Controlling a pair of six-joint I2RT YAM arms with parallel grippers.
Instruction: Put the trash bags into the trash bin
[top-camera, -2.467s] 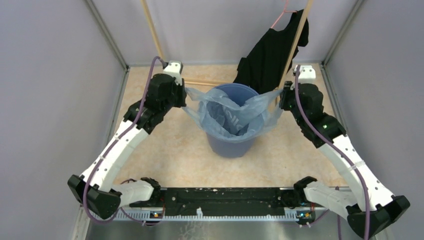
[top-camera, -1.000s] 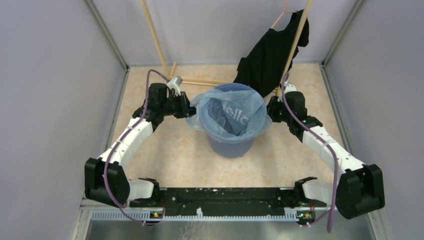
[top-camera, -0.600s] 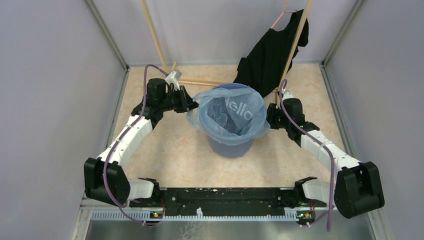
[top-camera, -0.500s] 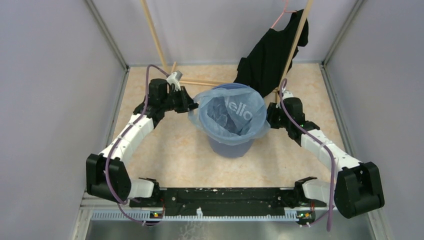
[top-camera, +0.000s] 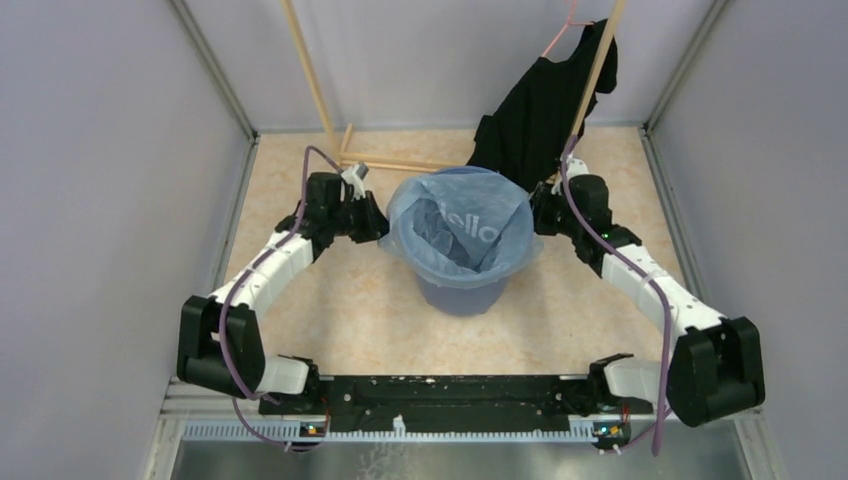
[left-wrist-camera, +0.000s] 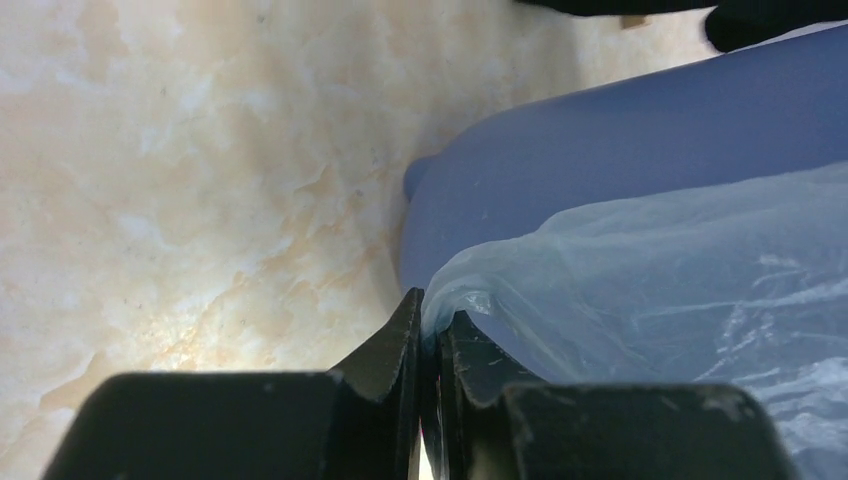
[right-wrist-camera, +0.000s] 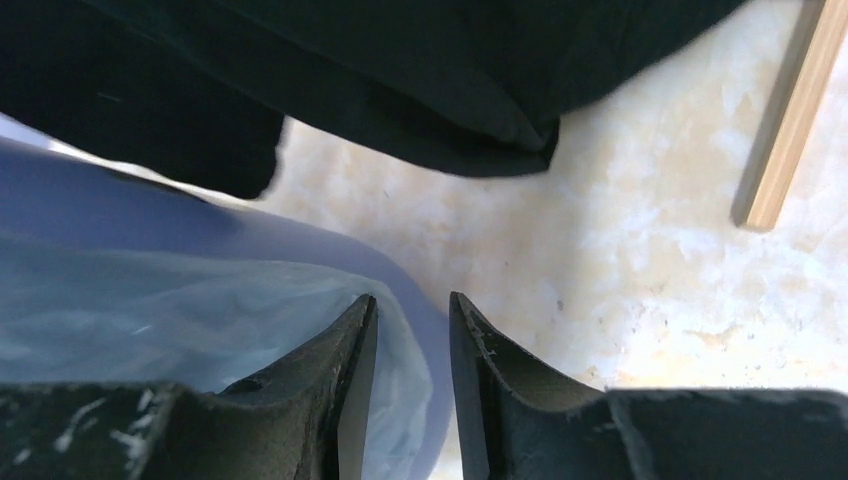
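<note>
The blue bucket (top-camera: 458, 285) stands mid-floor. The pale-blue film bag (top-camera: 455, 228) lines it, its mouth spread over the rim. My left gripper (top-camera: 383, 224) is at the bucket's left side, shut on the bag's edge. In the left wrist view the jaws (left-wrist-camera: 432, 318) pinch the film (left-wrist-camera: 650, 270) beside the bucket wall (left-wrist-camera: 600, 140). My right gripper (top-camera: 541, 217) is at the bucket's right rim. In the right wrist view it (right-wrist-camera: 410, 300) is open, with the bag's edge (right-wrist-camera: 150, 310) lying loose between the fingers, against the bucket (right-wrist-camera: 150, 215).
A black garment (top-camera: 540, 105) hangs on a wooden rack (top-camera: 598, 70) behind the bucket and just above my right gripper; it also shows in the right wrist view (right-wrist-camera: 350, 70). Wooden bars (top-camera: 390, 162) lie on the floor behind my left gripper. Grey walls close three sides.
Both grippers have come down from high, wide positions to the bucket's sides. The bag went from stretched above the bucket to spread over its rim. In the last half second the right gripper shifted farther back.
</note>
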